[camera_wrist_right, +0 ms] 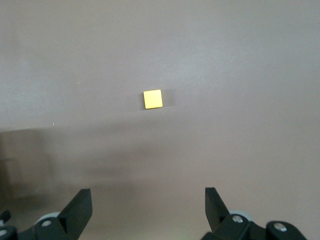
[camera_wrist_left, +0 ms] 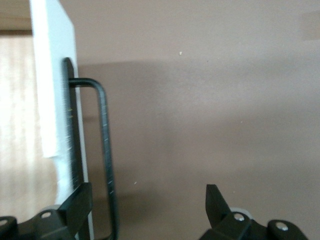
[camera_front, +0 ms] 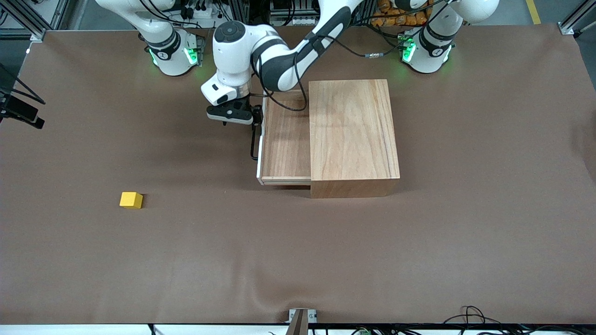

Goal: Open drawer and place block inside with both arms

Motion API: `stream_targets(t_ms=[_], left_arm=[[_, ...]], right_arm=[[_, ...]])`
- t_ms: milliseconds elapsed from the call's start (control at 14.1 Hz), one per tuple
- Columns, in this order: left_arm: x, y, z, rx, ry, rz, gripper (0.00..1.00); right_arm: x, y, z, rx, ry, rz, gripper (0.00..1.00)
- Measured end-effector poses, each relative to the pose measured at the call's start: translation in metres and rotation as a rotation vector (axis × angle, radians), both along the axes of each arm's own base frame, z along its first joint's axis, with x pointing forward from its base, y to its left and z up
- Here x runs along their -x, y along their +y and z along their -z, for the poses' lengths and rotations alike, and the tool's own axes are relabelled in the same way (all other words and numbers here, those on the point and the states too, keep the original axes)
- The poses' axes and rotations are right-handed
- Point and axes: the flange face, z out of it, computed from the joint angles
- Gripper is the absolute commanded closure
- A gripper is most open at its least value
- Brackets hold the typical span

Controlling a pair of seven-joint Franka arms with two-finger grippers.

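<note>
The light-wood box (camera_front: 351, 135) stands in the middle of the table, its drawer (camera_front: 285, 139) pulled partly out toward the right arm's end. The drawer shows nothing inside. My left gripper (camera_front: 255, 122) is open at the drawer's black loop handle (camera_front: 253, 142). In the left wrist view the handle (camera_wrist_left: 105, 150) runs between the open fingers of the left gripper (camera_wrist_left: 147, 192), close to one finger that overlaps the white front panel (camera_wrist_left: 52, 75). The yellow block (camera_front: 131, 200) lies on the table toward the right arm's end. My right gripper (camera_wrist_right: 147, 195) is open and empty, high over the block (camera_wrist_right: 153, 99); it is just visible at the left edge of the front view.
A brown mat (camera_front: 298, 260) covers the table. The black thing at the left edge of the front view is my right gripper. Cables (camera_front: 470, 316) lie at the table's edge nearest the front camera.
</note>
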Motion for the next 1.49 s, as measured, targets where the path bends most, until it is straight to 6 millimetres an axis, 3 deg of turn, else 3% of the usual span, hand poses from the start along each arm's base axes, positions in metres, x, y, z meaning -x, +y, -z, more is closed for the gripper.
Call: stream_targets(t_ms=[213, 425, 709, 851, 1134, 1347, 1489], left_arm=[[-0.003, 0.021, -0.051, -0.058, 0.018, -0.021, 0.0], [-0.02, 0.071, -0.124, -0.173, -0.004, -0.073, 0.0], [-0.084, 0.185, -0.221, -0.209, 0.037, -0.252, 0.0], [-0.117, 0.25, -0.257, -0.202, 0.052, -0.309, 0.0], [-0.162, 0.366, -0.296, -0.194, 0.077, -0.366, 0.0], [-0.18, 0.449, -0.311, -0.191, 0.098, -0.381, 0.0], [-0.185, 0.5, -0.318, -0.19, 0.108, -0.365, 0.0]], right_arm=[[-0.008, 0.0, 0.015, -0.001, 0.029, 0.0, 0.0], [-0.015, -0.001, 0.031, -0.001, 0.056, 0.001, 0.0], [-0.021, -0.001, 0.043, -0.002, 0.078, 0.001, 0.0], [-0.028, -0.001, 0.062, -0.003, 0.112, 0.0, 0.0], [-0.052, -0.003, 0.126, -0.004, 0.213, 0.002, 0.0], [-0.062, -0.015, 0.17, -0.007, 0.28, 0.022, 0.0], [-0.078, -0.02, 0.211, -0.005, 0.29, 0.026, 0.0]])
